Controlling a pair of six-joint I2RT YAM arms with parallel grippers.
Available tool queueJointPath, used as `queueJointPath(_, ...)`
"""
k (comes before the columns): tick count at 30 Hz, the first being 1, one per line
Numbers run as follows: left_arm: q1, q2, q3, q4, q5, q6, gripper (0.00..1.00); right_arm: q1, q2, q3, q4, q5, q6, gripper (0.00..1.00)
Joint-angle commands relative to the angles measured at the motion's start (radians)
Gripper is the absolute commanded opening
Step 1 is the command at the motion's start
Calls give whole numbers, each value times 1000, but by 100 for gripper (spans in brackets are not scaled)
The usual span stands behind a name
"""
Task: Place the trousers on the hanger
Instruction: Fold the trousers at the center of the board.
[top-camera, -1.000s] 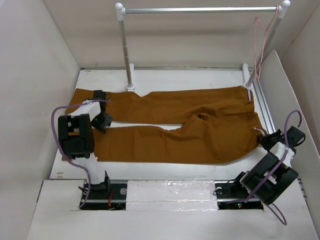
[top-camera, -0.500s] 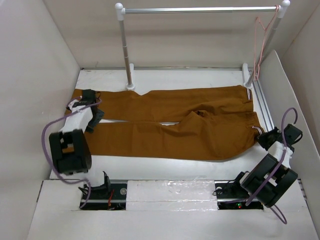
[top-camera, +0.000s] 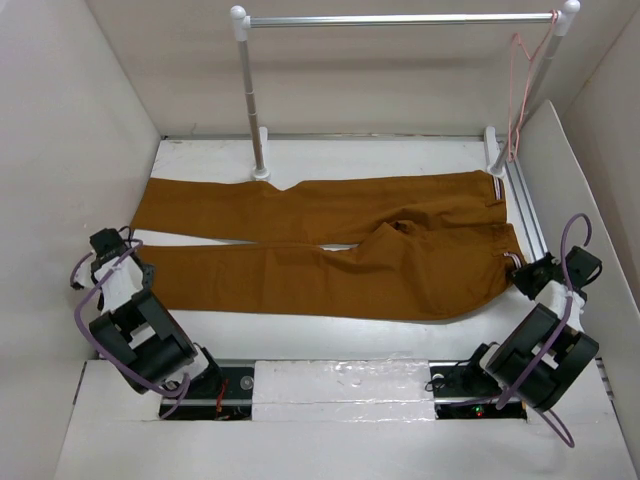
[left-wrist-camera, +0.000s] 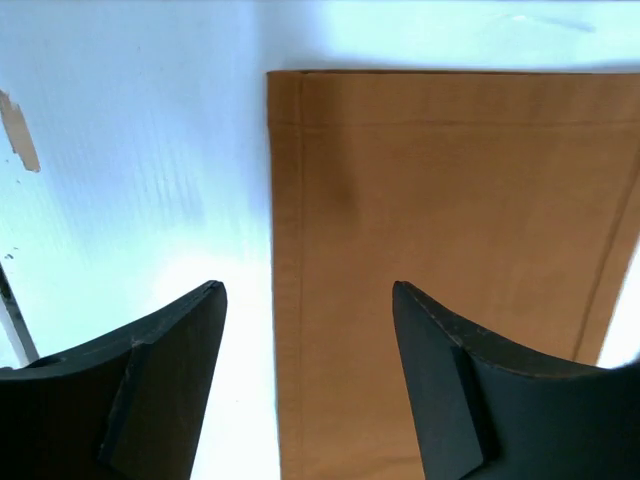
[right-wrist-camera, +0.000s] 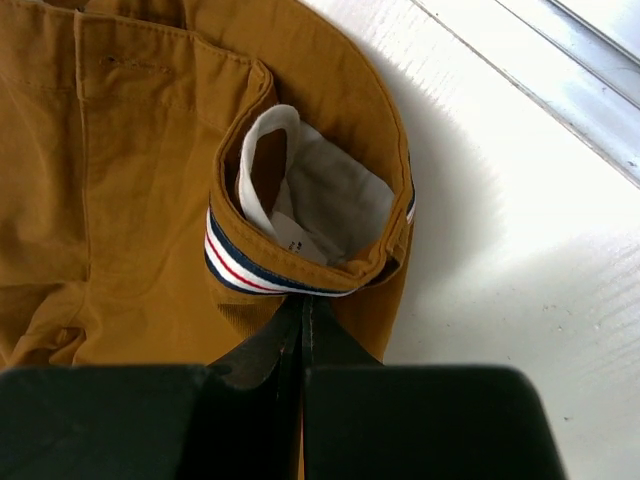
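The rust-brown trousers (top-camera: 330, 250) lie flat across the table, legs to the left and waistband to the right. The pale pink hanger (top-camera: 520, 90) hangs from the right end of the rail. My left gripper (top-camera: 105, 243) is open and empty at the table's left edge, just off the near leg's hem; in the left wrist view (left-wrist-camera: 310, 300) the hem (left-wrist-camera: 450, 200) lies above the spread fingers. My right gripper (top-camera: 525, 272) is shut on the striped waistband (right-wrist-camera: 260, 280) at the near right corner of the trousers, its fingertips pressed together (right-wrist-camera: 302, 305).
A silver rail (top-camera: 400, 19) on white posts (top-camera: 250, 100) spans the back of the table. White walls close in on the left, right and back. A metal track (top-camera: 530, 220) runs along the right edge of the table.
My left arm has drawn back from the trouser legs to the table's left edge, empty. The legs still lie spread out to the left. My right gripper has stayed at the waistband.
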Motion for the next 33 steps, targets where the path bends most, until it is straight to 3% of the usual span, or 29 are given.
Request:
queueJointPath(1, 84, 1, -8, 50, 89, 14, 62, 27, 17, 20, 81, -38, -9, 0)
queueJointPath(6, 94, 90, 2, 104, 92, 23, 60, 28, 25, 11, 87, -43, -36, 0)
queueJointPath(7, 94, 115, 1, 107, 78, 20, 53, 28, 25, 15, 71, -35, -44, 0)
queueJointPath(11, 103, 142, -8, 107, 89, 10, 47, 28, 11, 11, 70, -30, -36, 0)
queueJointPath(12, 103, 148, -11, 99, 87, 5, 42, 28, 6, 9, 72, -30, -33, 0)
queueJointPath(17, 103, 188, -21, 76, 69, -18, 40, 28, -7, 21, 63, -24, -24, 0)
queueJointPath(20, 114, 223, -10, 90, 49, 2, 5, 17, -7, 38, 51, -24, -25, 0)
queueJointPath(21, 114, 231, -7, 87, 51, 4, 0, 17, -9, 43, 43, -26, -33, 0)
queueJointPath(24, 114, 199, 10, 53, 51, 33, 0, 6, -15, 75, -15, -16, -65, 0)
queueJointPath(27, 114, 42, 85, -13, 34, 60, 0, 6, -53, 145, -116, -15, -105, 0)
queueJointPath(29, 33, -10, 140, -109, 8, 25, 0, 53, -102, 184, -169, 25, -104, 0)
queueJointPath(33, -1, -58, 302, -134, 136, -35, 0, 84, -98, 259, -158, 60, -35, 0)
